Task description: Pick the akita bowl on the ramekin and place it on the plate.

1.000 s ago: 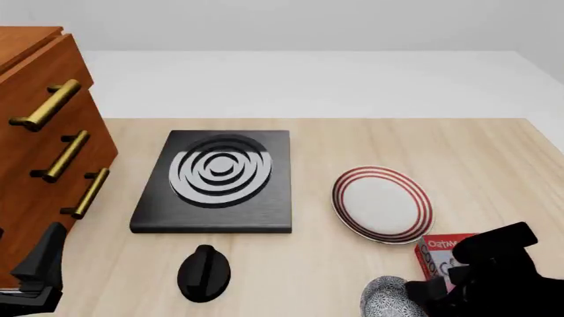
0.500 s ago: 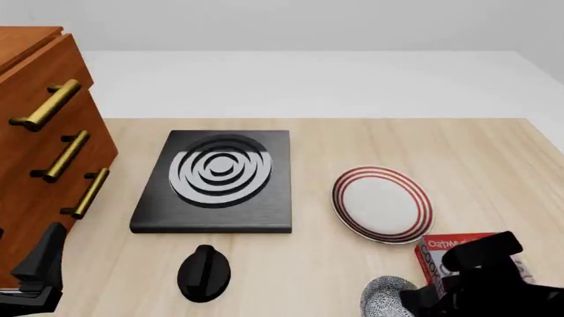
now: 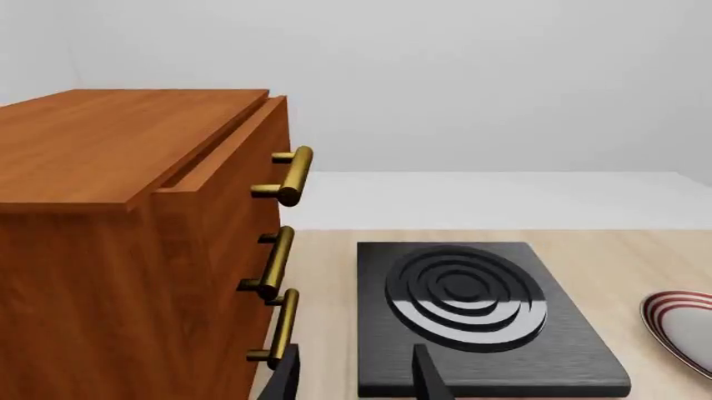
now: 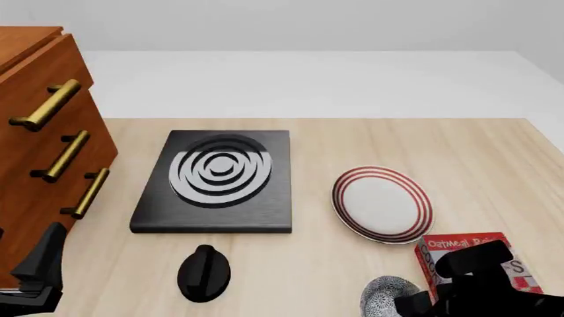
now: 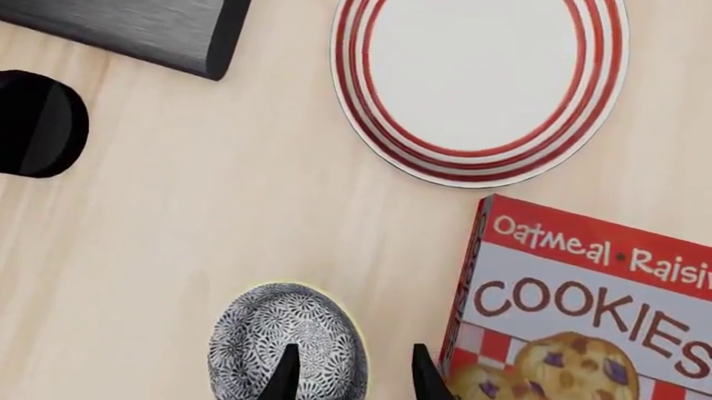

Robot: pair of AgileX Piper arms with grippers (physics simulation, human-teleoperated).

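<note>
The akita bowl (image 5: 287, 342), speckled black and white, sits on the table close to the front edge (image 4: 386, 298). The ramekin is hidden. My right gripper (image 5: 353, 375) is open and hangs over the bowl's side nearest the cookie box. One finger (image 5: 287, 371) is above the bowl's inside and the other sits in the gap between bowl and box. The red-ringed plate (image 4: 382, 203) lies bare just beyond the bowl (image 5: 481, 83). My left gripper (image 3: 356, 379) is open and holds nothing, near the cabinet at the front left.
A red cookie box (image 4: 467, 254) lies right beside the bowl. The black stove (image 4: 216, 178) sits mid-table with a black knob (image 4: 203, 271) in front of it. A wooden cabinet (image 4: 44, 152) with brass handles fills the left side.
My right arm has drawn back toward the table's front edge and lower over the bowl, uncovering more of the cookie box. The left arm and the bowl stayed put.
</note>
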